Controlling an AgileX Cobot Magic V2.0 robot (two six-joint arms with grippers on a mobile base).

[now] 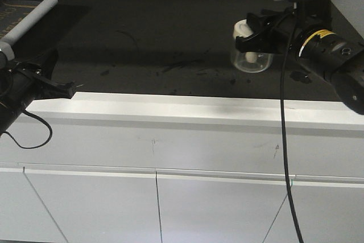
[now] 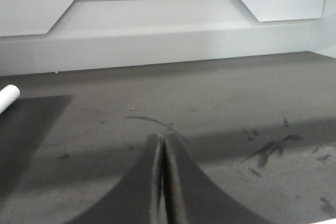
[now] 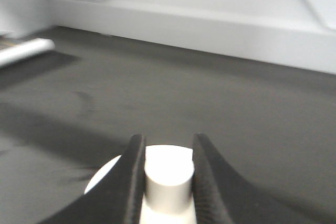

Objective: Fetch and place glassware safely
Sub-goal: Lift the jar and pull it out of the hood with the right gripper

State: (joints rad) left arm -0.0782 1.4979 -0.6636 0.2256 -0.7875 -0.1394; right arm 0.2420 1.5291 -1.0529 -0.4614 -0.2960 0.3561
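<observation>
One glass jar (image 1: 251, 61) sits at the right of the black countertop (image 1: 159, 38), near its front edge; I cannot tell whether its base touches the surface. Its one cream-white lid (image 1: 243, 28) has a central knob (image 3: 169, 176). The right gripper (image 3: 167, 145) has its two fingers pressed against either side of that knob. One grey rod (image 1: 29, 20) lies far left. The left gripper (image 2: 160, 141) hangs over the counter's front left with its fingers pressed together, holding nothing.
</observation>
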